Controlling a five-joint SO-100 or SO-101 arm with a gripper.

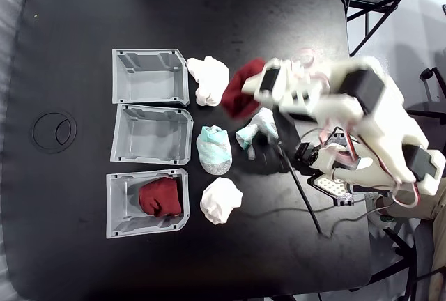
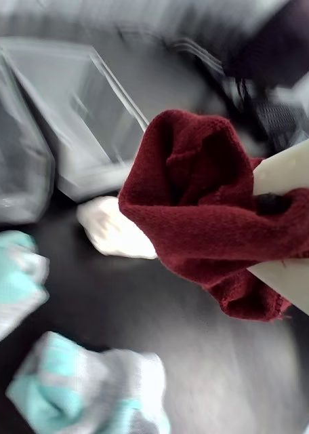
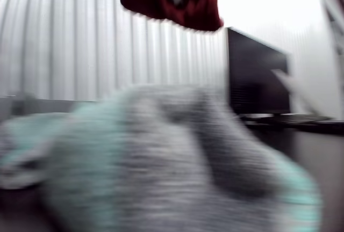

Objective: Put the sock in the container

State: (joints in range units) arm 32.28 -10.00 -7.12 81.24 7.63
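**Maroon sock held above the table**

Black tabletop (image 1: 83,8) in the fixed view: the gripper (image 1: 254,92) clamps the sock (image 1: 240,92) aloft beside a white sock (image 1: 208,79). Three grey bins stand in a column; the upper two hold nothing, the lowest bin (image 1: 118,207) holds another maroon sock (image 1: 160,198).

Wrist view: the crumpled knit sock (image 2: 202,203) is pinched between white fingers (image 2: 286,173).

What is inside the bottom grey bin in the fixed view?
The bottom bin holds one maroon sock, lying toward its right side. Bare grey floor shows left of it; whatever lies under the sock is covered. A second maroon sock hangs in the gripper.
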